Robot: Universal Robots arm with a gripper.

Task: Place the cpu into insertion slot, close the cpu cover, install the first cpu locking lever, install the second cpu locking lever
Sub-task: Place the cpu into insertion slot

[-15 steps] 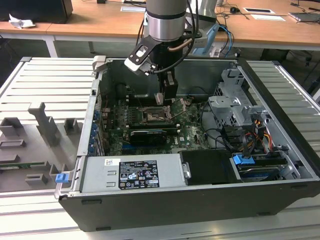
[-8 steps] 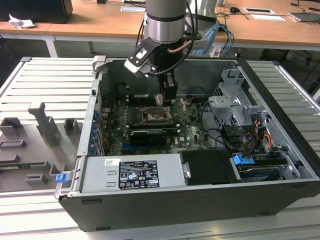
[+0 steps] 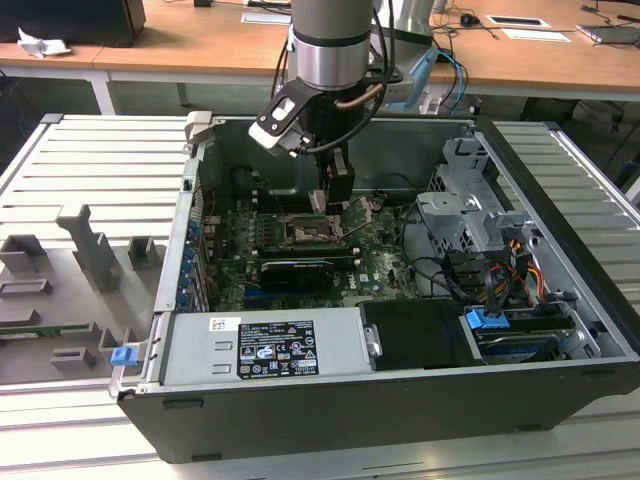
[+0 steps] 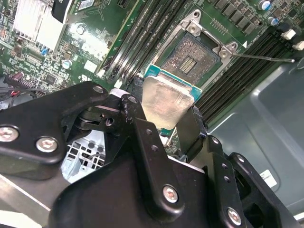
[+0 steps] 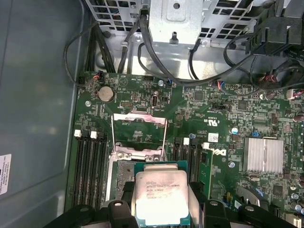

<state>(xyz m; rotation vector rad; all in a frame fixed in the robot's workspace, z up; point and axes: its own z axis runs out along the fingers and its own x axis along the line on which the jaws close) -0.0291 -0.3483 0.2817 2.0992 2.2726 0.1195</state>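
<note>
Exterior view raised and set back, angled down into the open computer case (image 3: pixel 300 420), both wrist views close over the motherboard (image 5: pixel 213 109), looking steeply down at differing angles, sharing the cpu (image 5: pixel 161 197) and the open socket (image 4: pixel 194 54).

Behind where I work, a long wooden desk (image 3: pixel 180 50) runs across the top of the exterior view, standing on a white frame (image 3: pixel 102 92). At the upper left a dark box (image 3: pixel 70 20) sits on it, with a crumpled white paper (image 3: pixel 42 44) just beside. At the upper right lie white sheets (image 3: pixel 535 34) and a flat grey device (image 3: pixel 610 32). Lower in the frame, my bench is a ribbed silvery metal table (image 3: pixel 90 170) that reaches both side edges. At the exterior view's left, grey fixture blocks (image 3: pixel 90 250) stand on it, with a small blue piece (image 3: pixel 122 355) near them. The light is bright and even, without hard shadows.
</note>
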